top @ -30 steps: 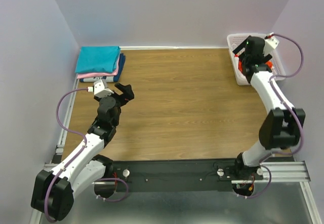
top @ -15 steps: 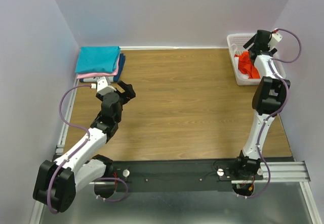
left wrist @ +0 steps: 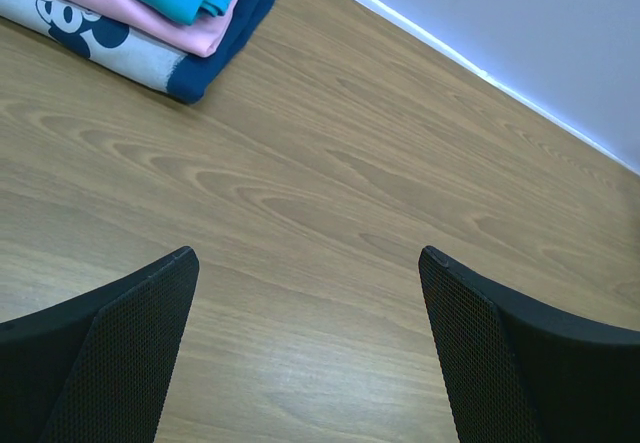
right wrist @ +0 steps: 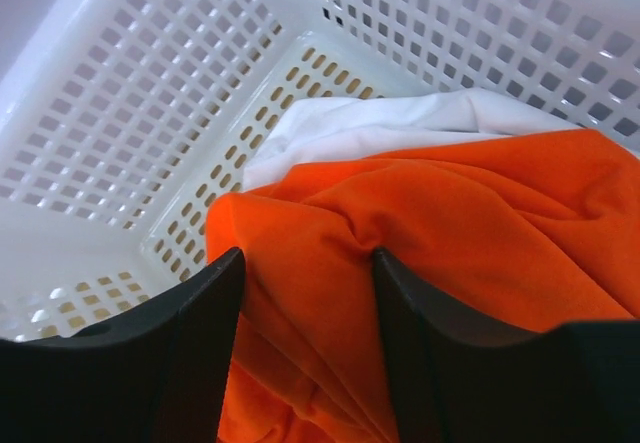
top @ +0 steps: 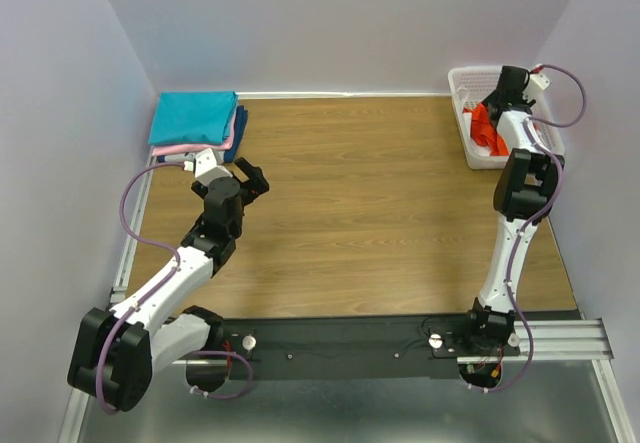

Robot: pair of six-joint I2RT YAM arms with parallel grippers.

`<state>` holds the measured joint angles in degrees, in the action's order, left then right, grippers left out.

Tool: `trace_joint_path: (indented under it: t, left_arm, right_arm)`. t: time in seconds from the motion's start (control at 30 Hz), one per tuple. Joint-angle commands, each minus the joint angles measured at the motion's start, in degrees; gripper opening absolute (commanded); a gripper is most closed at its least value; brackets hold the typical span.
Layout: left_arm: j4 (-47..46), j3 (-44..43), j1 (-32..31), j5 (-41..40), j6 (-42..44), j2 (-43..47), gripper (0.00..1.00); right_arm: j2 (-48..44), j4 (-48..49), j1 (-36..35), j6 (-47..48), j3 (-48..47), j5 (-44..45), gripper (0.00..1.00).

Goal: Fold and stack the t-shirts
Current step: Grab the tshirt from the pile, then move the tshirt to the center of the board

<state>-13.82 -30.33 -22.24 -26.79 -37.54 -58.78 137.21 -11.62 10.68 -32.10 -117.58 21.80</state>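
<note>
The right hand (right wrist: 306,255) is down inside the white lattice basket (right wrist: 150,93) at the far right corner of the surface (top: 380,193). Its 2 fingers stand part-way apart, astride a raised ridge of the orange-red t-shirt (right wrist: 450,233). The cloth bunches between them, but nothing shows it pinched tight, so the hand looks set for a grab rather than holding. That shirt lies crumpled on top, with a white t-shirt (right wrist: 400,123) showing beneath it toward the basket's far wall. Taking the top garment by a fold is probably meant to lift it clear without dragging the one below.

The left hand (left wrist: 305,258) hangs wide open and empty above bare wood on the left. It sits just near of the finished stack at the far left corner: a teal t-shirt (top: 193,116) on top, then pink (left wrist: 150,13), navy (left wrist: 235,33) and a white printed one (left wrist: 100,48). It seems parked there to help spread the next shirt.
</note>
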Motion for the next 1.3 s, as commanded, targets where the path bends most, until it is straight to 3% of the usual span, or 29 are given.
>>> trace_joint_path:
  t: [0.0,0.07,0.3,0.4,0.77,1.0,1.13,1.27]
  left_arm:
    - [0.64,-1.23,0.09,-3.1,-0.08,0.16,0.98]
    - [0.64,-1.23,0.0,-3.19,-0.08,0.16,0.98]
    - [1.34,-1.58,0.0,-3.01,-0.08,0.07,0.98]
    - [1.69,-1.67,0.0,-2.66,-0.08,0.25,0.98]
    - [1.96,-1.49,0.0,1.12,0.01,2.62,0.98]
    - [2.84,-1.49,0.0,3.05,-0.6,6.22,0.98]
    - [3.89,-1.84,0.0,2.97,-1.04,8.33,0.98]
    - [5.74,-2.54,0.0,2.97,-2.01,10.61,0.98]
  right_arm:
    - [-0.71,-2.27,0.05,-1.39,2.53,3.77,0.56]
    - [-0.97,-2.97,0.05,-0.78,2.79,4.12,0.49]
    - [-4.83,-3.76,0.05,-0.25,3.23,2.19,0.08]
    - [-7.73,-3.94,0.05,0.02,3.5,2.02,0.04]
    - [-28.21,-3.94,-0.3,1.51,7.19,-4.74,0.01]
    - [-39.2,-4.2,-2.15,3.62,6.84,-21.43,0.01]
    - [-44.04,-4.38,-6.53,4.67,6.31,-28.39,0.01]
    - [-46.77,-4.82,-15.59,6.96,4.56,-35.3,0.01]
